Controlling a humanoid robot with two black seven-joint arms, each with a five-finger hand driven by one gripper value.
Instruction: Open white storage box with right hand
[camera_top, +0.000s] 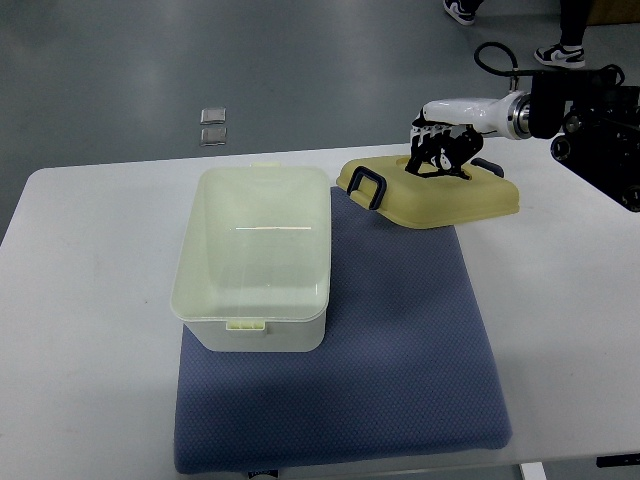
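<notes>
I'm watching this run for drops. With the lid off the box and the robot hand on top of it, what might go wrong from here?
1. The lid is held tilted above the blue mat and the white table, so it may fall when the right robot hand lets go.
2. The fingers appear hooked near the lid's top handle; pulling away could drag the lid along.
3. A falling lid could bump the open storage box beside it.
</notes>
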